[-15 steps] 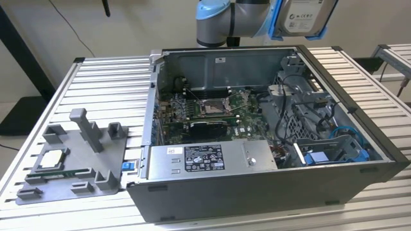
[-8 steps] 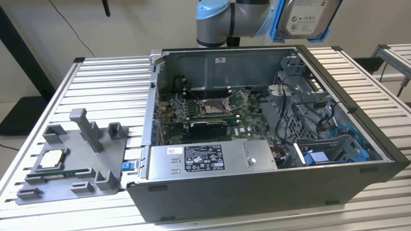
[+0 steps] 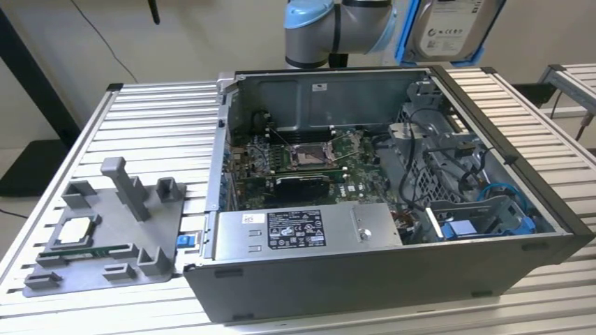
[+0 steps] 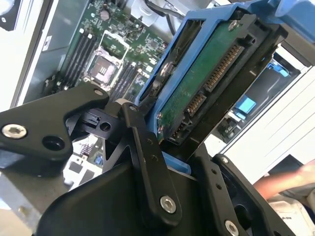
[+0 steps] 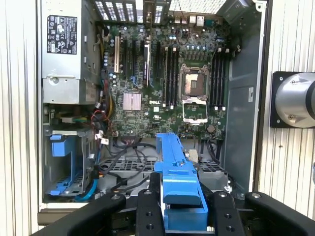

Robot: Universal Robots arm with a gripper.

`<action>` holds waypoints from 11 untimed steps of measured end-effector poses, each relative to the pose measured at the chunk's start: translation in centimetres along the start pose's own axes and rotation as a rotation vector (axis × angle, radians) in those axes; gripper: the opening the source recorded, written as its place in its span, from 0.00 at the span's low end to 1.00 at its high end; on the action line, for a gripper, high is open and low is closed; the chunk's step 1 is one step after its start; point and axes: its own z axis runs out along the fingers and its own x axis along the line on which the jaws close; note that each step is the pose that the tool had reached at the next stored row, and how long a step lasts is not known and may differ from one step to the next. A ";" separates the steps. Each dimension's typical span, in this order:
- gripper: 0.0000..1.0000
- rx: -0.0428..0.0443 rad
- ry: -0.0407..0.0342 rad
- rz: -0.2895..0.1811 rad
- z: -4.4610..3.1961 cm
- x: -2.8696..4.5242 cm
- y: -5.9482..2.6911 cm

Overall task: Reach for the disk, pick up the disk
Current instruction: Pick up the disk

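Disk [image 4: 206, 83] already picked up, clamped in gripper [image 4: 172, 147] (fingers closed on blue rails), raised above open computer case [image 3: 521, 209].

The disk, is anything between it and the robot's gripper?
No, nothing visible stands between them. The gripper is already shut on the disk, its black fingers pressing the blue side rails. In the exterior view the disk hangs high above the open computer case, clear of everything inside it.

Blue plastic rails on the disk [image 4: 206, 83] (green circuit board beneath), matt black metal jaws.
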 end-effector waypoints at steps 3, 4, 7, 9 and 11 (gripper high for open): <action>0.00 0.0000 0.0000 0.000 -0.02 0.61 -0.01; 0.00 0.0000 -0.0001 0.000 -0.02 0.84 0.00; 0.00 0.0000 -0.0001 0.000 -0.03 1.63 -0.01; 0.00 0.0000 0.0001 0.000 -0.04 2.11 -0.01; 0.00 0.0000 -0.0001 0.000 -0.04 2.56 -0.01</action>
